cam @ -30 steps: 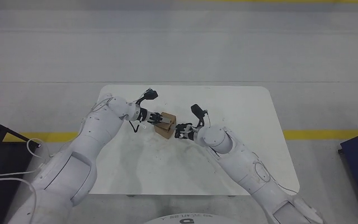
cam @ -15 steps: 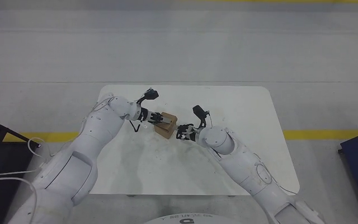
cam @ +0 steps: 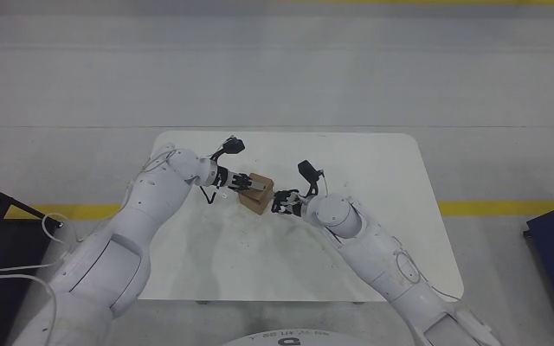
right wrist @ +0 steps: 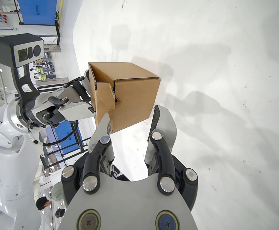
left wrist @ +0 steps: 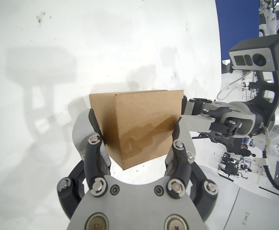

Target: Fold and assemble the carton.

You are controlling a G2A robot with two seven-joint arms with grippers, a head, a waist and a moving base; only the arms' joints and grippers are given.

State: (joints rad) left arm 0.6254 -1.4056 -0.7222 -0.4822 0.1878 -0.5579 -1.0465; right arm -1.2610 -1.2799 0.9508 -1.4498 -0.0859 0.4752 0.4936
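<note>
Top view: carton [cam: 256, 192] is being held over mid-table [cam: 381, 173], well off every edge. Left gripper [left wrist: 135, 128] is clamping its sides; right gripper [right wrist: 130, 118] is about half open, touching the flap end.

Carton [left wrist: 141, 126]: matt brown cardboard. Table [left wrist: 109, 43]: smooth white, scuffed. Left hand [left wrist: 135, 125]: brushed metal, ribbed black pads [left wrist: 96, 127].

We are in a robot lab hall: grey floor [cam: 277, 60] and yellow line [cam: 493, 208] well beyond the right claw [cam: 279, 204], blue panels [right wrist: 36, 12] behind the left claw [left wrist: 135, 122].
</note>
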